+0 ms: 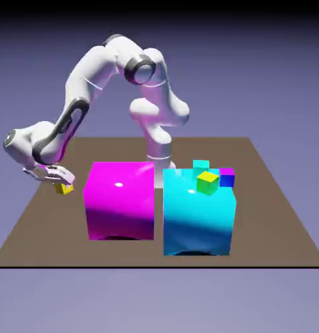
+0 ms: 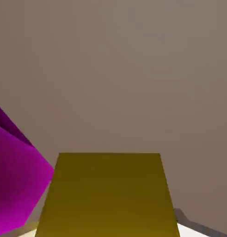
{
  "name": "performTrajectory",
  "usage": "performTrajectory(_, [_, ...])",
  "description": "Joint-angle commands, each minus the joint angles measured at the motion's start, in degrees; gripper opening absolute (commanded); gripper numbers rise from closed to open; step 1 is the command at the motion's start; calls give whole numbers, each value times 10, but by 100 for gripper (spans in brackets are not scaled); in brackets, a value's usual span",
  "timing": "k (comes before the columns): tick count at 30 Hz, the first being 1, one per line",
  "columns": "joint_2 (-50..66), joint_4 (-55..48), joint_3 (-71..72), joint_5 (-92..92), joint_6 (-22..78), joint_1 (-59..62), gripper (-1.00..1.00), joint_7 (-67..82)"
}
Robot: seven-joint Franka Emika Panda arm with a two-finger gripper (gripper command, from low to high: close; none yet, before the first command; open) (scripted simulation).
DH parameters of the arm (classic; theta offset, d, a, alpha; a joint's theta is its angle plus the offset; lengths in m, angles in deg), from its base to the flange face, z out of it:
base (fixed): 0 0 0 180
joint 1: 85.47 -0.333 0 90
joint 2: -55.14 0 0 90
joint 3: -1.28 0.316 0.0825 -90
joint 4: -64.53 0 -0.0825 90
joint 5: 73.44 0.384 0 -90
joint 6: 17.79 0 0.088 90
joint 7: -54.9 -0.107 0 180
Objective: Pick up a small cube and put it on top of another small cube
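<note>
Behind the brown flat desk [image 1: 266, 240] is a plain blue-violet backdrop [image 1: 253, 78]. At the top it becomes black.

small yellow cube [image 1: 63, 188], darker-sided, between the pincer's [image 1: 65, 183] fingertips

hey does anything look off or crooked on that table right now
Nothing looks spilled or damaged. The one oddity is the small green cube with the yellow-green top: it sits turned at an angle, while the small cyan cube and blue-purple cube beside it look square-on.
</note>
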Motion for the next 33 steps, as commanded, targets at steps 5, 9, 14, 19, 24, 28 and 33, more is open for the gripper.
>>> performTrajectory(5, [17,-25,-78,59,51,-53,-100,124])
performTrajectory(9, [10,-54,-106,101,96,-103,-100,224])
performTrajectory(14, [-73,-125,-12,135,168,-197,-100,349])
performTrajectory(19, [-140,-177,86,137,220,-265,-100,409])
performTrajectory(24, [-161,-174,189,45,220,-264,-100,289])
performTrajectory(28, [-177,-172,272,-29,220,-263,-100,192])
performTrajectory(33, [-197,-170,376,-123,220,-262,-100,70])
